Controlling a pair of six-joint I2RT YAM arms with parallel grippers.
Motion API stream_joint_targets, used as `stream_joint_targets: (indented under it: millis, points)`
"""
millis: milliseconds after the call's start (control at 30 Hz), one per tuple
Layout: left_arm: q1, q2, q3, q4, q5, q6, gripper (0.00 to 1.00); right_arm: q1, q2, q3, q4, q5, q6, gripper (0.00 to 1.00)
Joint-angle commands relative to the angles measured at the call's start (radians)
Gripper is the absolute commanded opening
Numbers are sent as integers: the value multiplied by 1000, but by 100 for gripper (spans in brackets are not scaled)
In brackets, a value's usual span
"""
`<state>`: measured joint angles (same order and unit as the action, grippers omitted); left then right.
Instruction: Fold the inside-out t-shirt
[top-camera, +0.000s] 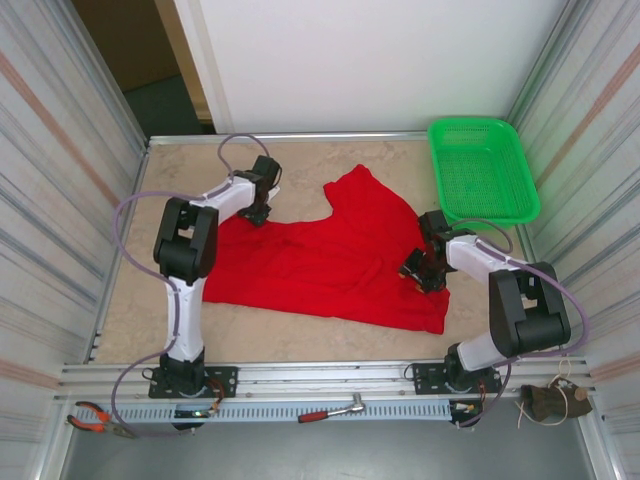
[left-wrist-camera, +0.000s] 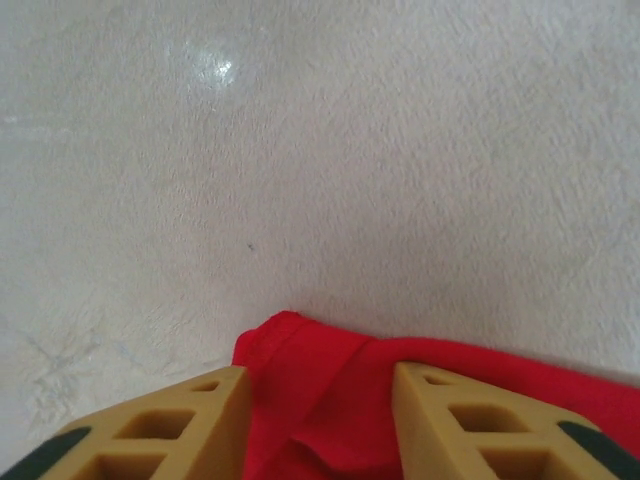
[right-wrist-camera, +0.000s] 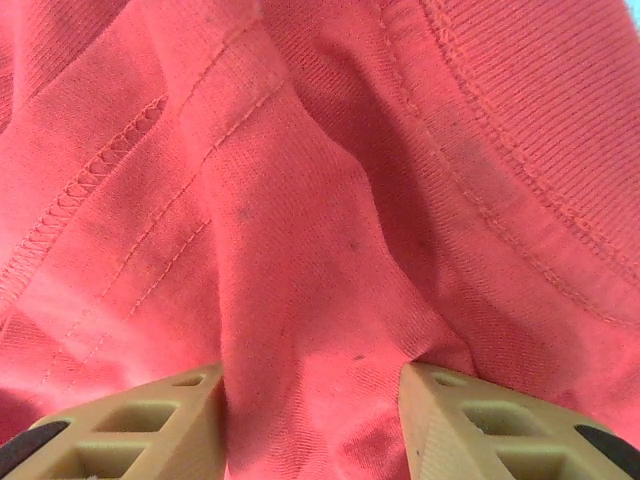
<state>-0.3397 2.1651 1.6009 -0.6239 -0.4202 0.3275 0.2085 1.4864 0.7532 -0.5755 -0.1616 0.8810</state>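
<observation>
The inside-out t-shirt (top-camera: 330, 262), bright red, lies spread across the middle of the table, one sleeve pointing toward the far side. My left gripper (top-camera: 258, 212) is down at its far left corner. In the left wrist view that hemmed corner (left-wrist-camera: 300, 350) is bunched between the tan fingers (left-wrist-camera: 180, 425), and the left gripper (left-wrist-camera: 320, 400) is closing on it. My right gripper (top-camera: 421, 272) sits on the shirt's right side. There a raised ridge of seamed cloth (right-wrist-camera: 300, 200) lies between the open jaws of the right gripper (right-wrist-camera: 312, 400).
A green mesh basket (top-camera: 483, 170) stands at the far right corner, close behind the right arm. Bare beige tabletop (top-camera: 130, 310) surrounds the shirt on the left and near sides. Pliers (top-camera: 95, 418) and a ratchet wrench (top-camera: 335, 411) lie on the front rail.
</observation>
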Motion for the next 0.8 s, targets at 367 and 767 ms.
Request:
stream_joint_targets:
  millis: [367, 767]
  points:
    - [33, 27, 148, -58, -3, -11, 0, -8, 93, 18, -123, 120, 60, 46]
    - [270, -132, 155, -71, 506, -360, 0, -6, 140, 58, -186, 167, 80, 44]
